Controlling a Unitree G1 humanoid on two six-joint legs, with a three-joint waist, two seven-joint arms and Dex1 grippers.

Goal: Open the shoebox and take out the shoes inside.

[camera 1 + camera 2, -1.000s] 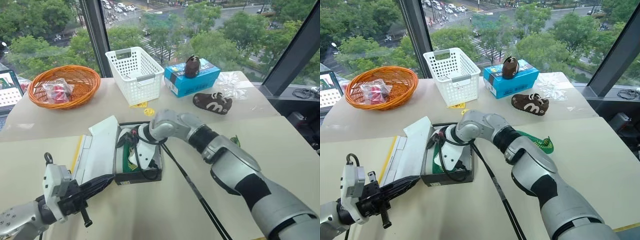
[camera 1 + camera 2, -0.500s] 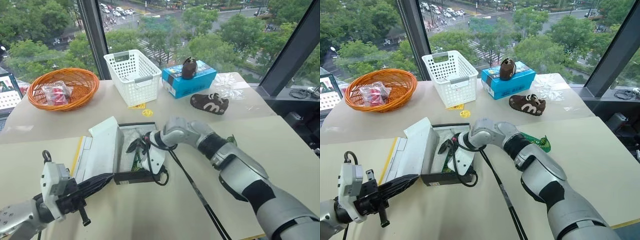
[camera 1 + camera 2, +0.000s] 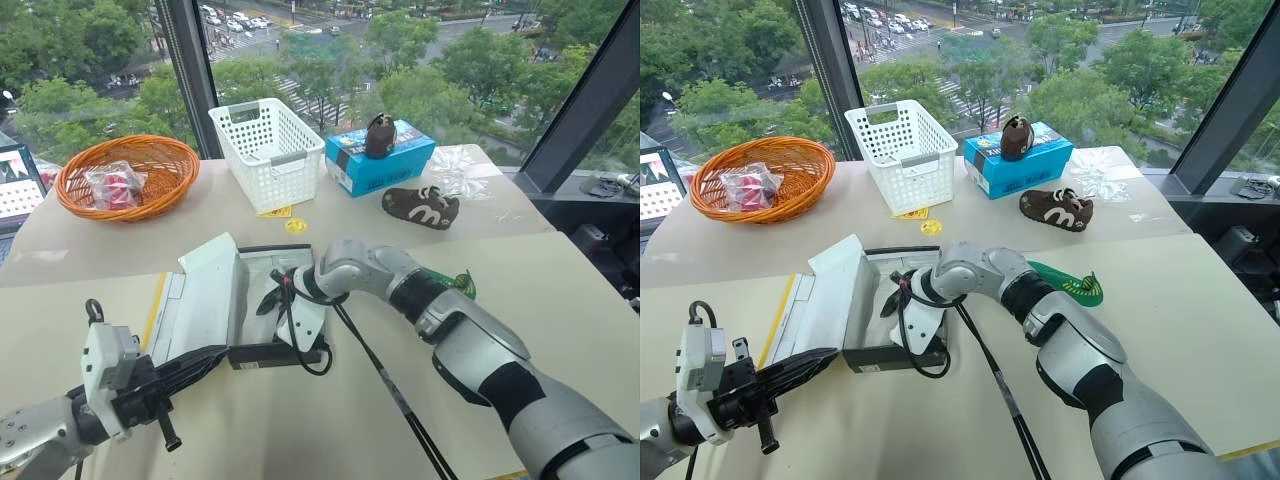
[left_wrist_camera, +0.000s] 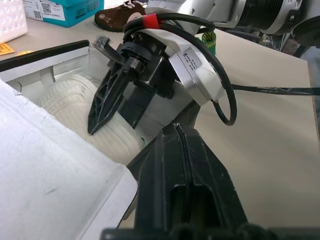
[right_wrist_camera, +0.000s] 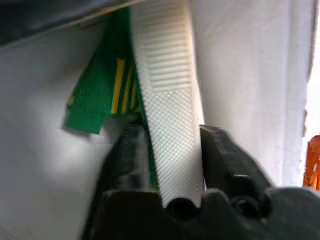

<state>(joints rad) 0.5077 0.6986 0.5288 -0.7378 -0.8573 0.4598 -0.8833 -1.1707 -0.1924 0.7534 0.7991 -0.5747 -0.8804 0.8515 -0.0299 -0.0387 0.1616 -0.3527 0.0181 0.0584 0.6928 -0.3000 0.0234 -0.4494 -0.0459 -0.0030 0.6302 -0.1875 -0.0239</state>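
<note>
One green shoe [image 5: 107, 95] lies on its side in the open shoebox [image 3: 262, 262] at the near edge of the table [image 3: 560, 290], its white sole pinched between the closed-in fingers of the right gripper [image 3: 275, 295]. The left gripper [image 3: 200, 362], fingers pressed together and empty, hovers at the flipped-back lid. The hold spans only the thin sole, so the shoe may twist free or snag the box wall on lifting

Right gripper [image 3: 272, 297] jaws closed on something, left gripper [image 3: 205, 358] jaws together.
</note>
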